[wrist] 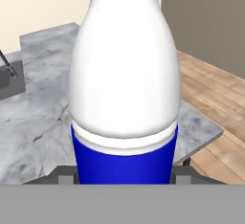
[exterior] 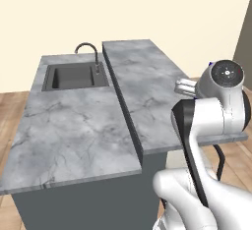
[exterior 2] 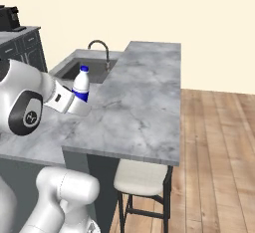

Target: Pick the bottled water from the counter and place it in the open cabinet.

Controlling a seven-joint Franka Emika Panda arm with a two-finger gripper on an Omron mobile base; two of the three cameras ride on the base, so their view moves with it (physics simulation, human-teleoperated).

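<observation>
Bottled water (wrist: 124,89) upright, clenched in hand (exterior 2: 79,105), seemingly above counter (exterior 2: 144,102), sink (exterior 2: 82,70) and faucet (exterior 2: 101,48) behind.

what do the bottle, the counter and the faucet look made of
Bottle: looks like smooth, glossy pale plastic with a blue label band and blue cap; the soft sheen suggests plastic. Counter: grey-white stone, probably marble, with dark veining and a matte finish. Faucet: likely dark metal, a thin curved spout with a dull sheen.
</observation>
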